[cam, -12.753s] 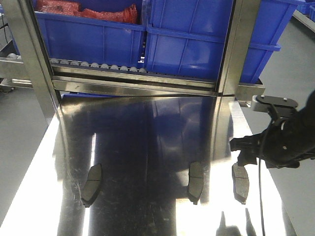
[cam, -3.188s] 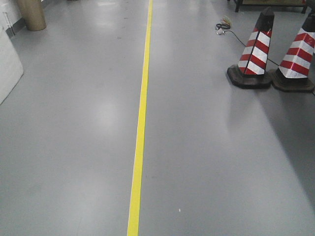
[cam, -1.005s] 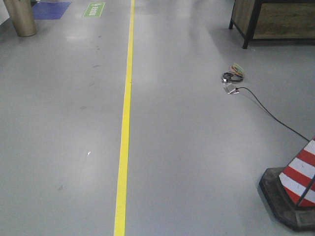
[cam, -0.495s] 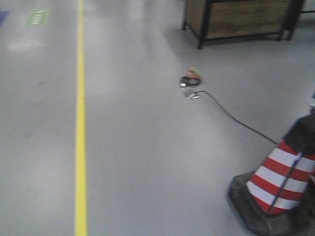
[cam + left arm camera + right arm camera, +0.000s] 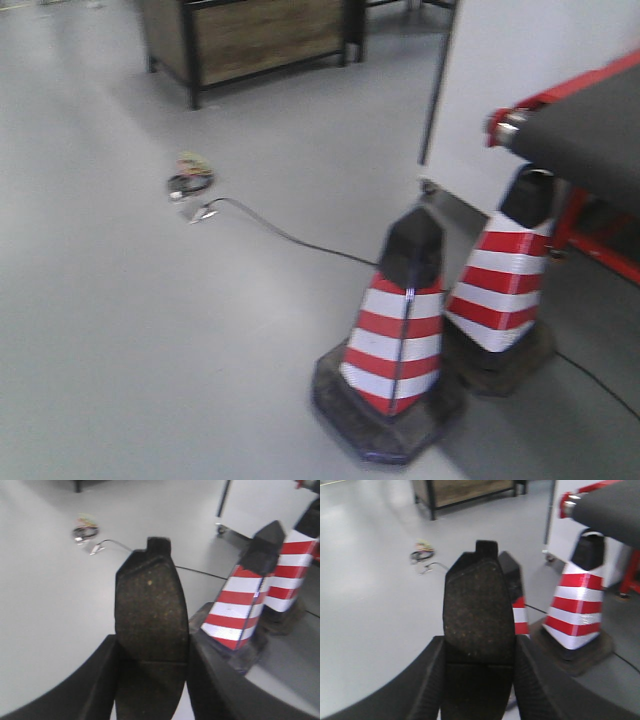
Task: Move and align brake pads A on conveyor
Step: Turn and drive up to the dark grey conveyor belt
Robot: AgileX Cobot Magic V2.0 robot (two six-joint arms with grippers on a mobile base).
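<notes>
My left gripper (image 5: pixel 152 652) is shut on a dark-grey brake pad (image 5: pixel 151 605), which stands up between the black fingers with its end tab on top and its centre groove near the jaws. In the right wrist view my right gripper (image 5: pixel 479 657) is likewise shut on a second brake pad (image 5: pixel 477 612), tab upward. Both pads are carried above the grey floor. The conveyor (image 5: pixel 590 130), a dark belt with a red edge strip and an end roller, shows at the right edge of the front view and as the conveyor's end (image 5: pixel 610 505) at the top right of the right wrist view. Neither gripper shows in the front view.
Two red-and-white striped traffic cones (image 5: pixel 400 330) (image 5: pixel 505 290) stand on the floor in front of the conveyor. A black cable (image 5: pixel 290 235) runs across the floor from a small bundle (image 5: pixel 190 180). A wooden cabinet (image 5: pixel 250 35) stands at the back, a white panel (image 5: pixel 520 70) beside the conveyor.
The front view has swung right: the yellow floor line has left the view, the cones have moved left into fuller view, and the conveyor's end has come into view at the right.
</notes>
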